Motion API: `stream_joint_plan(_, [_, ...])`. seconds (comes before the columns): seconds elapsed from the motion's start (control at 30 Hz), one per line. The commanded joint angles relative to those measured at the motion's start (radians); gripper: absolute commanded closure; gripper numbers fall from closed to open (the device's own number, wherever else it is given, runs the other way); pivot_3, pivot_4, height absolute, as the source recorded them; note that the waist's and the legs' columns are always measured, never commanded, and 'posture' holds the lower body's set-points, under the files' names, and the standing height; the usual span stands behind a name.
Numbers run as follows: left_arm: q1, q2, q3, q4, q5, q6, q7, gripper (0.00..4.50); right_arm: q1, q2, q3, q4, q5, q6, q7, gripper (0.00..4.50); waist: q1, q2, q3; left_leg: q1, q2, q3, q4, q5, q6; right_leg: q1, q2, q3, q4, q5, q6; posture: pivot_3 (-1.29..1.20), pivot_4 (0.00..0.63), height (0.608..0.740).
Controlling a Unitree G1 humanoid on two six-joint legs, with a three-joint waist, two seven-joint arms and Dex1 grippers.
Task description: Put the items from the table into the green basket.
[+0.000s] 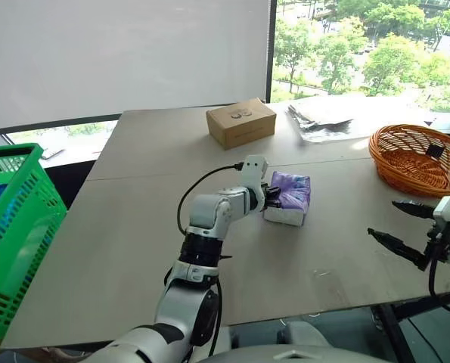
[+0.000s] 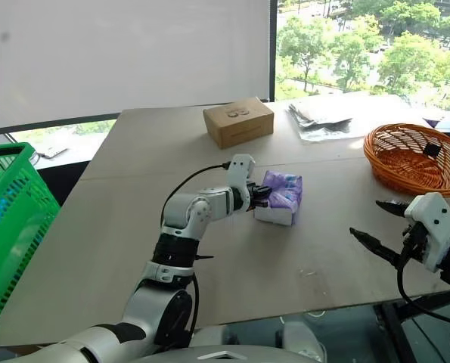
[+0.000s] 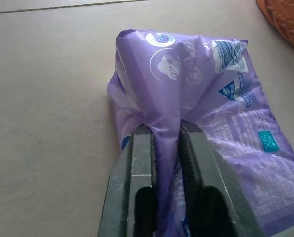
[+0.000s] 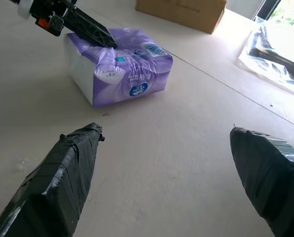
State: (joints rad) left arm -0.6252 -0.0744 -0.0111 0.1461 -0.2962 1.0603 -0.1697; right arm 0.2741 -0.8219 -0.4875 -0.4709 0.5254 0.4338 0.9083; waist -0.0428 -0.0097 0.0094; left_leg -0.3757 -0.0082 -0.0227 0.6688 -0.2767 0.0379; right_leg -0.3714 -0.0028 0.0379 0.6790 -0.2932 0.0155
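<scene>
A purple-and-white tissue pack [image 1: 291, 197] lies near the middle of the grey table [image 1: 134, 227]. My left gripper [image 1: 273, 195] is at the pack's near-left end, and its fingers [image 3: 142, 173] are shut on a pinched fold of the purple wrapper [image 3: 186, 94]. At the table's right edge my right gripper [image 1: 397, 224] is open and empty, well clear of the pack; its spread fingertips [image 4: 82, 148] show with the tissue pack [image 4: 122, 64] beyond them. The green basket [image 1: 13, 227] stands off the table's left side.
A brown cardboard box [image 1: 241, 122] sits at the back of the table. A silvery plastic bag [image 1: 323, 119] lies to its right. A round orange wicker basket [image 1: 421, 159] stands at the right, just beyond my right gripper.
</scene>
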Motion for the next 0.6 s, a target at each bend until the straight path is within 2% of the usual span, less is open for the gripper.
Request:
stream_joint_plan(0.03, [-0.016,0.018,0.020,-0.016,0.013,-0.054,0.014,3.91,-0.074,-0.008,0.024,-0.014,0.040,0.006,0.006,0.00,0.000,0.000,0.001,0.000,0.000,0.000,0.000,0.000,0.000,0.000,0.000,0.000,0.000,0.000,0.000,-0.11,0.000,0.740])
stream_joint_plan(0.13, [-0.065,0.116,0.068,-0.034,0.050,-0.121,0.034,3.91,-0.198,0.014,0.081,-0.048,0.140,0.066,-0.017,0.00,-0.002,0.001,0.002,0.000,0.000,0.000,0.000,0.000,0.000,-0.001,0.000,0.001,0.000,0.000,0.000,-0.07,0.000,0.740])
stream_joint_plan(0.27, [-0.121,0.343,0.164,-0.030,0.105,-0.197,0.060,3.91,-0.360,0.054,0.153,-0.104,0.307,0.163,-0.052,0.00,-0.015,-0.001,0.011,0.000,0.000,-0.007,-0.001,0.000,0.000,-0.005,0.005,0.007,0.004,0.001,-0.001,-0.03,0.000,0.740])
stream_joint_plan(0.33, [-0.121,0.496,0.227,-0.026,0.125,-0.212,0.038,3.91,-0.423,0.068,0.179,-0.124,0.395,0.202,-0.057,0.00,-0.008,-0.001,0.010,-0.001,0.000,-0.009,-0.001,0.000,-0.001,-0.007,0.005,0.005,0.004,0.001,-0.002,0.00,0.000,0.740])
stream_joint_plan(0.5, [-0.012,0.839,0.388,-0.003,0.157,-0.252,-0.029,3.91,-0.546,0.082,0.223,-0.104,0.483,0.240,-0.061,0.00,0.012,-0.003,0.011,-0.006,-0.002,-0.009,-0.002,0.001,-0.007,-0.012,-0.001,0.005,-0.001,0.001,-0.001,0.06,0.000,0.740])
stream_joint_plan(0.6, [0.061,0.976,0.477,0.091,0.172,-0.302,-0.051,3.91,-0.598,0.087,0.241,-0.068,0.487,0.240,-0.054,0.00,0.044,-0.007,0.012,-0.009,-0.005,-0.010,-0.002,0.001,-0.007,-0.015,-0.006,0.004,-0.001,0.001,-0.001,0.09,0.000,0.740])
